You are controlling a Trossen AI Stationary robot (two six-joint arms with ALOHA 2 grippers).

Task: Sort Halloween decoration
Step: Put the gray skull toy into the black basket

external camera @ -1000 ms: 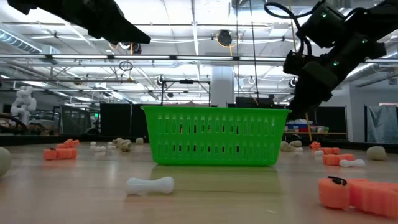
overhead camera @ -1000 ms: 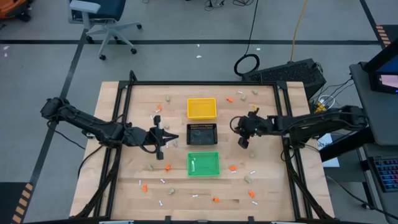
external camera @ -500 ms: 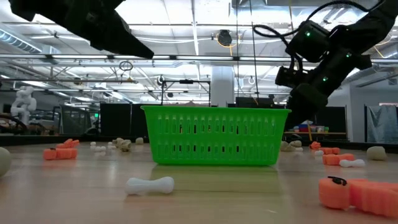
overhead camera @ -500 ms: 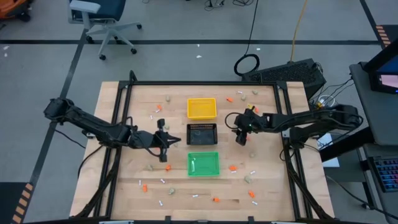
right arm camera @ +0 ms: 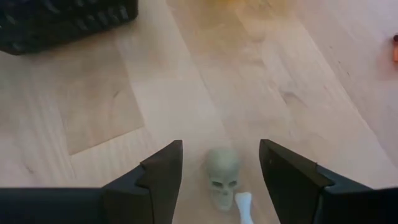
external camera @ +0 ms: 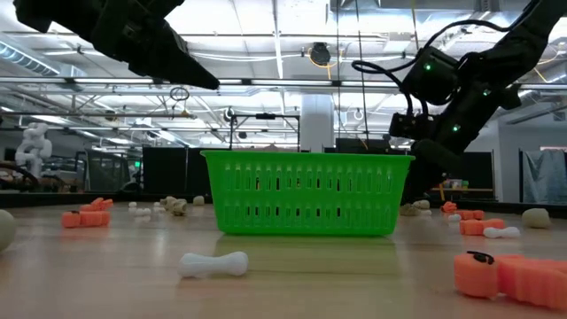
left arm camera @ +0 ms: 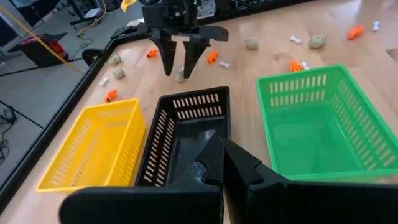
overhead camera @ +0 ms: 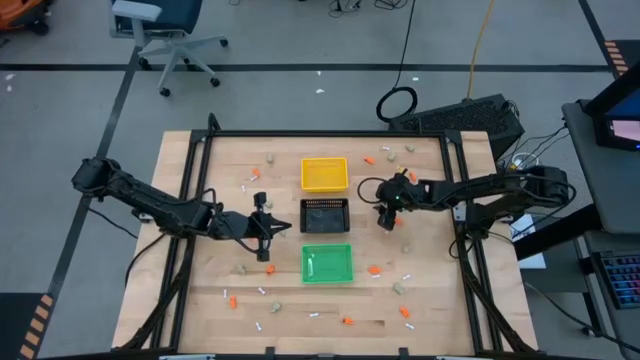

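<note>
High view: three square trays stand in a row at the middle of the wooden worktop (overhead camera: 200,290). The black tray (overhead camera: 325,214) sits in the centre of the row, with the yellow tray (overhead camera: 324,174) on its far side and the green tray (overhead camera: 327,263) on its near side.

Right gripper (overhead camera: 385,222): positioned just right of the black tray, pointing down at the worktop. Its fingers (right arm camera: 163,177) are spread wide and grasp nothing. In the right wrist view, a small beige-grey skull (right arm camera: 222,175) lies on the worktop between the two fingers, touching neither. A thin white bone (right arm camera: 245,206) lies against the skull.

Left gripper (overhead camera: 265,226): positioned just left of the black tray, raised above the worktop. Its fingers (left arm camera: 245,171) are clenched together. Whether a piece is pinched between them cannot be told.

Decoration pieces: orange bits, white bones and beige-grey lumps lie scattered over the worktop on all sides of the trays, most of them well in from the worktop edges. One white bone (external camera: 213,263) and one orange piece (external camera: 509,276) lie on the near side of the green tray in the low view. The green tray is empty.
</note>
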